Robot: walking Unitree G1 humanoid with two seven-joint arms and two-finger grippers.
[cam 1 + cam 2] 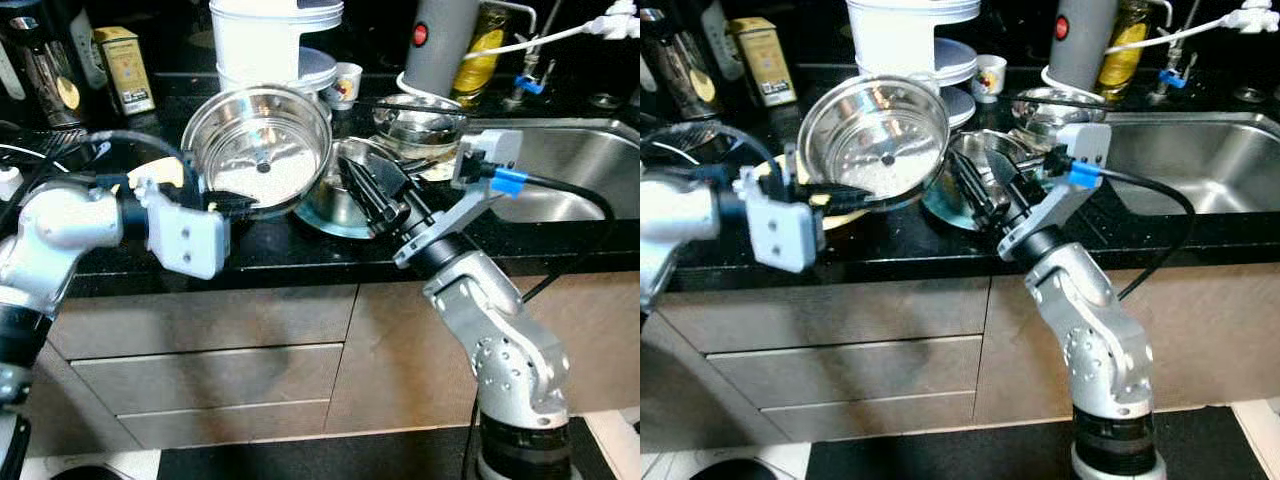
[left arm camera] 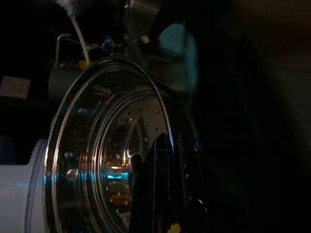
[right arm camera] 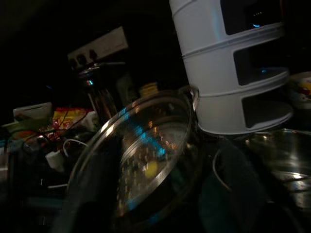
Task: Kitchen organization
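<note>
Steamer pan (image 1: 258, 150) tipped on edge above the black table (image 1: 300, 250), gripped at its lower rim by my left gripper (image 1: 232, 206).
I see the left jaws clamped on that rim, the pan's perforated bottom facing me. My right gripper (image 1: 362, 188) sits just beside the pan over a teal plate (image 1: 335, 222), its jaws wide open and holding nothing. A white tiered rack (image 1: 275, 40) stands behind, with the sink (image 1: 570, 165) on the right.
</note>
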